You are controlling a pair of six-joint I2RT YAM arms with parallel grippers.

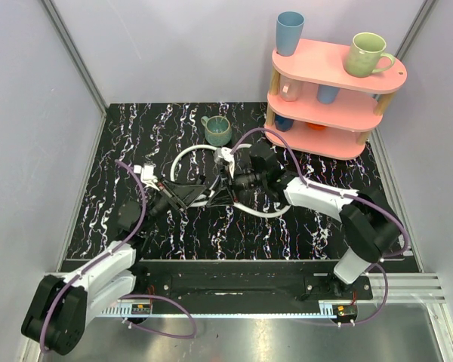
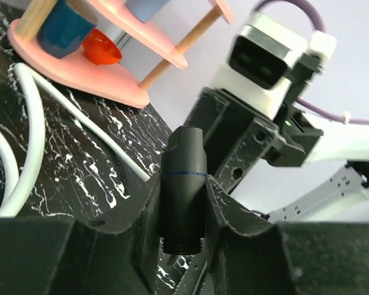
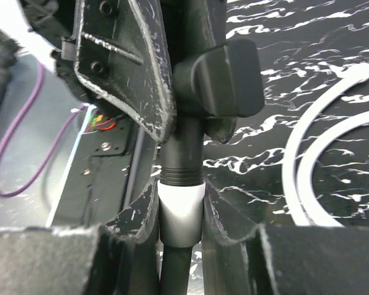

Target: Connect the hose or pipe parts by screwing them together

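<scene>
Black fitting sits pinched in left jaws, white collar in right jaws, their junction hidden overhead.

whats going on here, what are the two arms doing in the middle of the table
Both arms meet over the middle of the table. The left tool is clamped on a black fitting. The right tool is clamped on the white collar of a pipe end held against it. Bare thread shows above the collar, so the joint doesn't look fully screwed together. White hoses lie looped alongside.
</scene>
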